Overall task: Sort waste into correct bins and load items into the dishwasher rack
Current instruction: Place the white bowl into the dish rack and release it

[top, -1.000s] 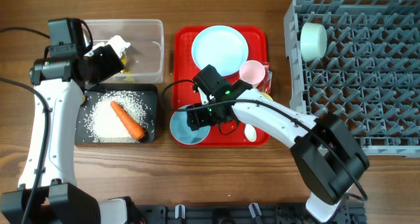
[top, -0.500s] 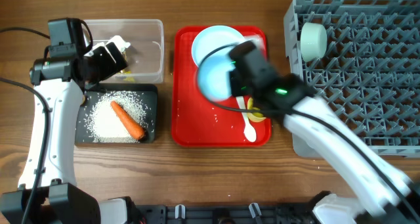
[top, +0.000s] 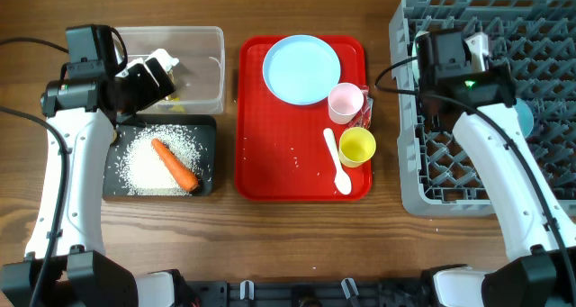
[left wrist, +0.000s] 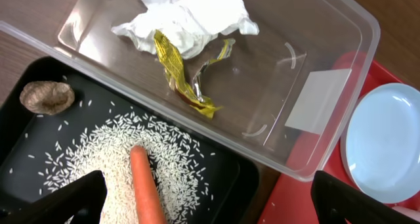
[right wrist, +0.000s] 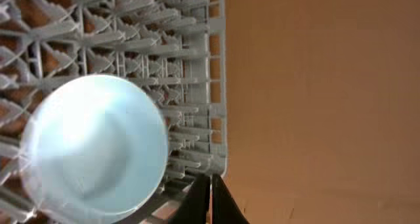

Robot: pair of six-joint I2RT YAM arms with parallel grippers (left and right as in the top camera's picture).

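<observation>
My right gripper [right wrist: 210, 184] is shut on a pale blue bowl [right wrist: 98, 152] that hangs over the grey dishwasher rack [top: 540, 37]. From overhead the bowl [top: 524, 116] peeks out beside that arm. On the red tray [top: 270, 163] lie a blue plate [top: 301, 68], pink cup [top: 345, 102], yellow cup [top: 356, 148] and white spoon [top: 337, 160]. My left gripper [left wrist: 213, 198] is open over the black tray [left wrist: 262, 178], which holds a carrot [left wrist: 147, 191], rice [left wrist: 98, 152] and a brown lump [left wrist: 47, 97]. The clear tub [left wrist: 321, 99] holds tissue [left wrist: 190, 17] and a yellow wrapper [left wrist: 180, 73].
A shiny wrapper [top: 366, 118] sits between the two cups at the red tray's right edge. A few rice grains dot the red tray. The right arm hides part of the rack's near edge. Bare wooden table lies in front of the trays.
The right gripper shut on the bowl at the red tray's front, lifted it and swung it right over the rack, uncovering the yellow cup and spoon. The left arm stayed put.
</observation>
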